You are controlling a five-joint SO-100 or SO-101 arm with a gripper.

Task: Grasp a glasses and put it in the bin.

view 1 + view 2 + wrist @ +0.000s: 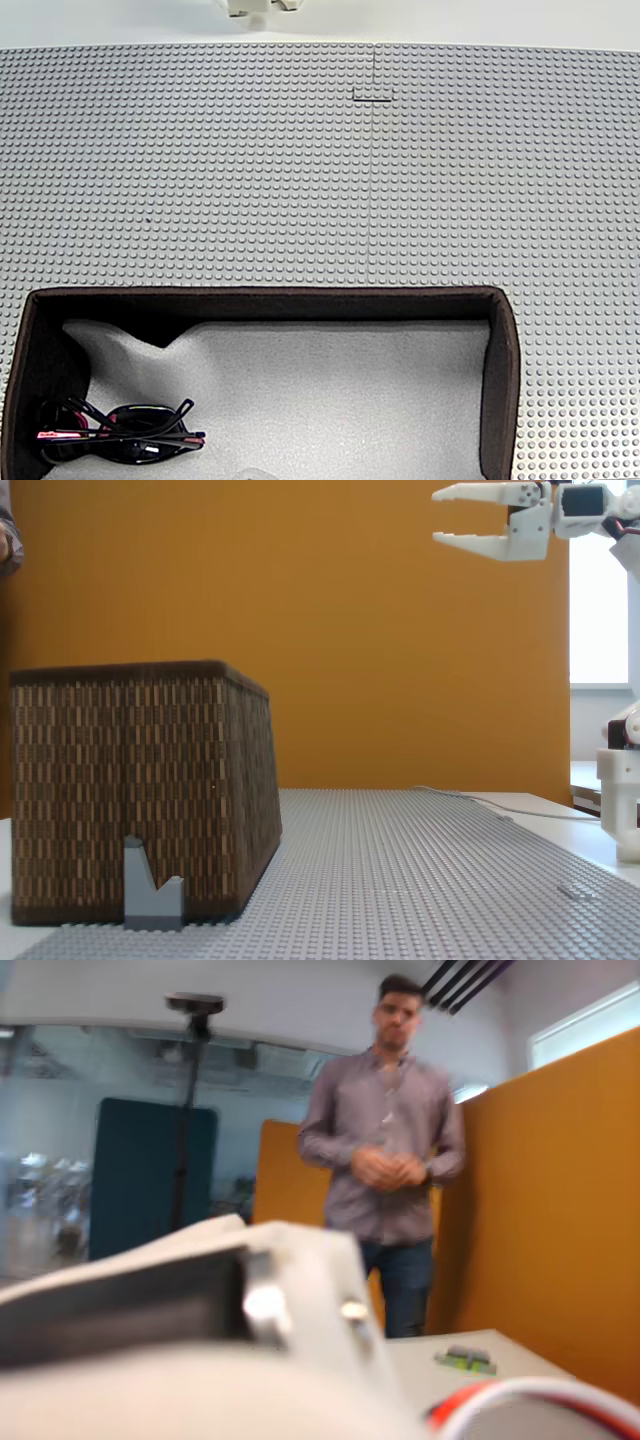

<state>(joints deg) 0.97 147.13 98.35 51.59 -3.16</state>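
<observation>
The glasses (120, 432), dark wraparound sunglasses with pink-red accents, lie folded on the pale lining in the bottom-left corner of the bin (500, 380) in a fixed view from above. From the side, the bin (140, 790) shows woven brown walls and hides its contents. My white gripper (440, 515) hangs high at the upper right, far from the bin, open with nothing between its fingers. A small white piece of the arm (258, 6) peeks over the top edge of the view from above.
A grey studded baseplate (320, 180) covers the table. A small grey block (152, 888) leans against the bin's near wall. A person (385, 1170) stands beyond the table by an orange partition (350, 630). The arm's base (625, 800) sits at the right.
</observation>
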